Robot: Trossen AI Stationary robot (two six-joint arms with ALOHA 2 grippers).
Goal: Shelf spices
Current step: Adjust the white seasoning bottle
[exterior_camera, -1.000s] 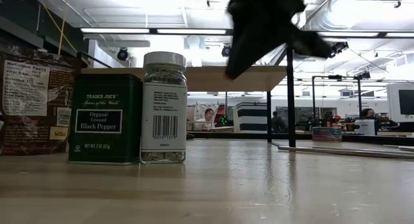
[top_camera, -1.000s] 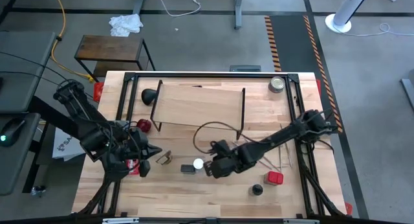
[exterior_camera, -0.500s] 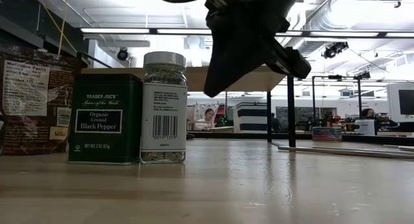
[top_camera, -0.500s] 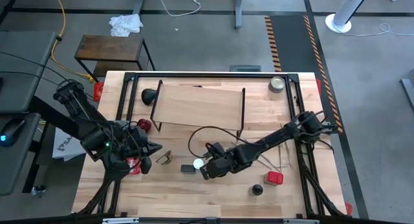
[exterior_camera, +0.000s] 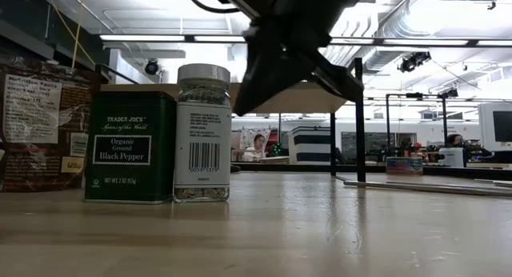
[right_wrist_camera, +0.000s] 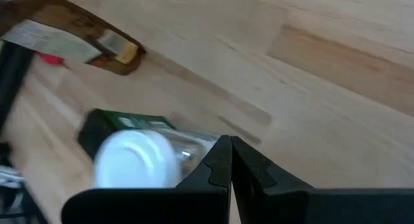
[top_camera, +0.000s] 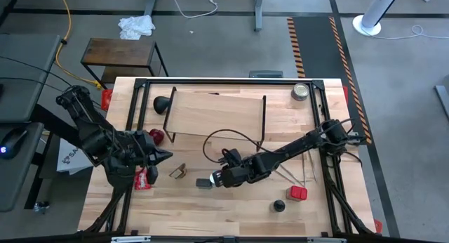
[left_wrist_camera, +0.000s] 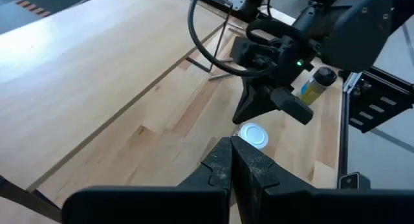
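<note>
The shelf stands at the table's far middle on its black rod end frames. A clear jar with a white cap stands upright next to a dark green pepper tin near the table's middle. My right gripper is shut and hovers just beside and above that white cap, apart from it in the left wrist view. My left gripper is shut over the table's left part, above the tan holder. A round dark red object lies by the shelf's left front, and a black-capped jar stands near the front.
A round silver tin sits at the far right corner, and a red block lies near the right front. A red packet lies under the left arm. A black object sits by the shelf's left end. Bare wood shows along the near edge.
My right gripper has moved toward the table's left, closing in on the white-capped jar until it partly covers the cap from above. My left gripper has drawn slightly toward the far edge, uncovering more of the red packet. The jar and tin have stayed put.
</note>
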